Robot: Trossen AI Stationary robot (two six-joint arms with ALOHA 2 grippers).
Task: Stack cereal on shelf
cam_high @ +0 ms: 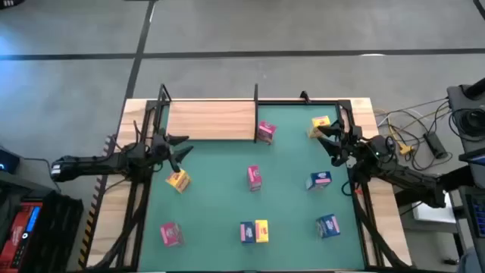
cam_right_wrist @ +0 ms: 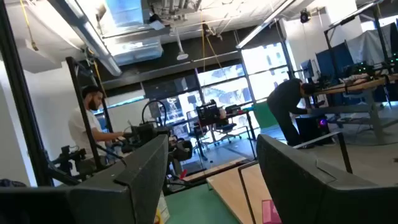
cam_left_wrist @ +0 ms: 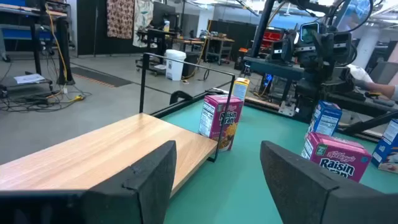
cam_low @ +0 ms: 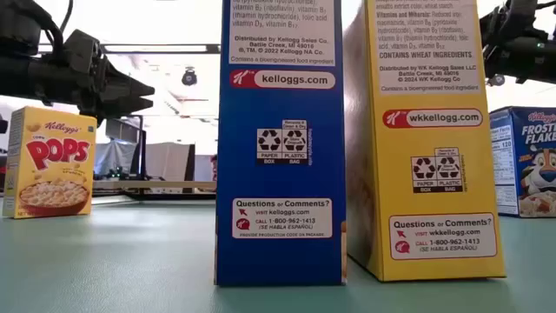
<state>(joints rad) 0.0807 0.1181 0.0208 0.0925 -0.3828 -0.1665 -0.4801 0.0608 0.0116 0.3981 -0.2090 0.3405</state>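
Early stage of stacking: the shelf [cam_high: 211,120], a pale board at the far left of the green tabletop [cam_high: 288,205], carries no box, and the cereal boxes stand scattered over the mat. The left tool [cam_high: 182,145] hovers with its fingers spread and empty, just beside the shelf's front edge and above a yellow box [cam_high: 178,180]. The right tool [cam_high: 324,136] hangs spread and empty next to a second yellow box [cam_high: 319,125] at the far right. Judged next move: each tool must descend, straddle its nearest box and close squarely on its narrow faces. The overhead view alone gives the full layout; the left wrist view shows a pink box [cam_left_wrist: 221,121] standing by the shelf's end; the low view is largely blocked by a blue box [cam_low: 280,139] and its yellow neighbour [cam_low: 426,139].
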